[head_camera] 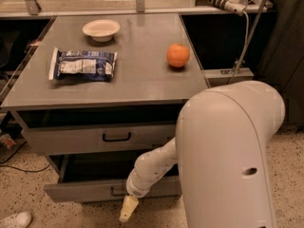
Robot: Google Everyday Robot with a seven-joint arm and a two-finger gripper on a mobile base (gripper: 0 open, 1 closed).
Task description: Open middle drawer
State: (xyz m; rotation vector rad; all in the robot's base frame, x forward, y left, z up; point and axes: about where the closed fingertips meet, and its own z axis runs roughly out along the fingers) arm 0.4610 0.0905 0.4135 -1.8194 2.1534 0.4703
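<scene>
My hand (128,208) is hanging just below the front of the middle drawer (80,192) — whether clenched or released, I cannot tell. The drawer is sitting pulled partly out beneath the tabletop (142,80), dark inside showing — I am judging the opening only partly done, more travel remaining.

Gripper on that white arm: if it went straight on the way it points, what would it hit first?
Probably the speckled floor: the gripper hangs in front of the pulled-out lower drawer, pointing down.
</scene>
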